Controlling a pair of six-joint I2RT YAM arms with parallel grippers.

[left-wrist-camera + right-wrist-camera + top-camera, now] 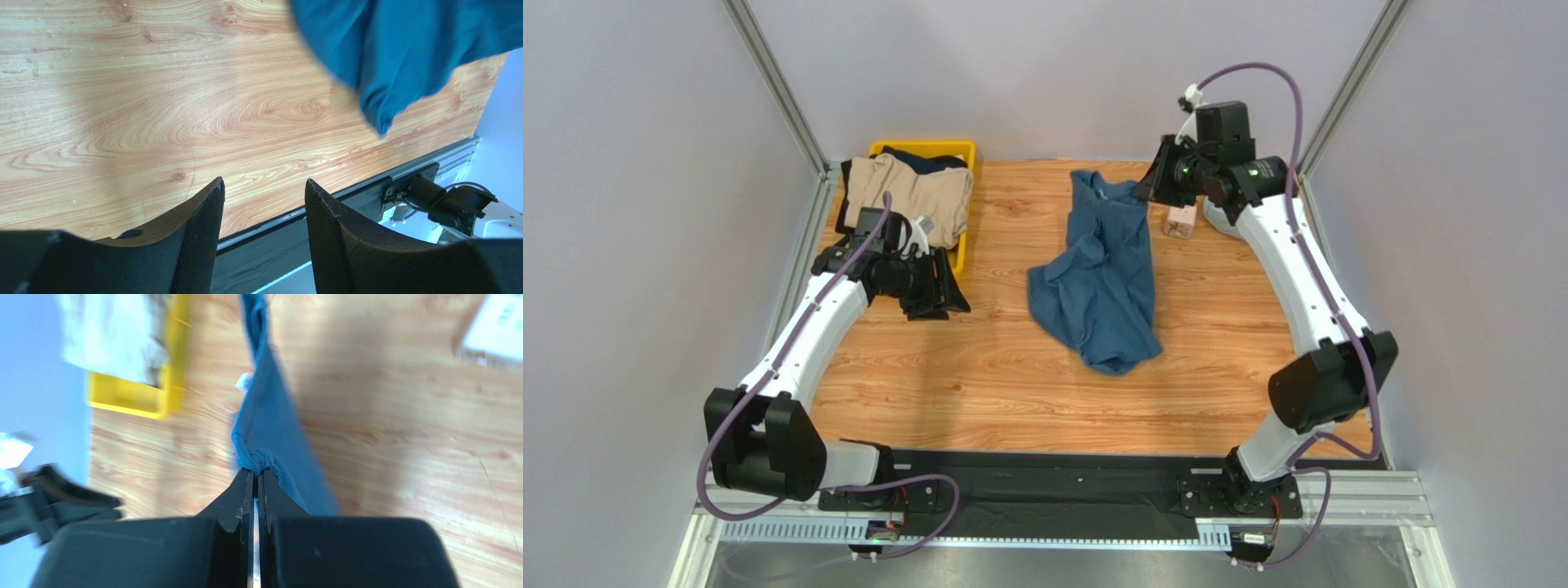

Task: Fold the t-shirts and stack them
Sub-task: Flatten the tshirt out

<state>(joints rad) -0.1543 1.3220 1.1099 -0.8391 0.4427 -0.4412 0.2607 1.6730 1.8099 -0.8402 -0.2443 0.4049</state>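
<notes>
The left pincer (264, 190) hangs over the bare wooden table (123, 92). Its two black fingers (202, 233) are spread wide and nothing is between them. Past its tips and off to one side is the low end of the big teal-blue t-shirt (399, 49). The shirt does not touch this pincer.

From above, the left pincer is on the left side of the table, just in front of the yellow bin (962, 157). The teal-blue t-shirt lies well to the right of it, in the middle of the table. It makes a long crumpled strip that runs from near to far.

The right pincer (255, 474) is at the far end of that strip. Its fingers are squeezed tight together on a thick rolled edge of the teal-blue t-shirt. The cloth is pulled up at the tips and runs away from them in a thin line. A small pinkish block (1182, 221) sits on the table just beside this pincer.

Farthest back, across the table from the right pincer, the tan t-shirt (909, 190) is bunched on top of the yellow bin and spills over its left edge. A dark navy garment (922, 158) peeks out behind the tan one, inside the bin.
</notes>
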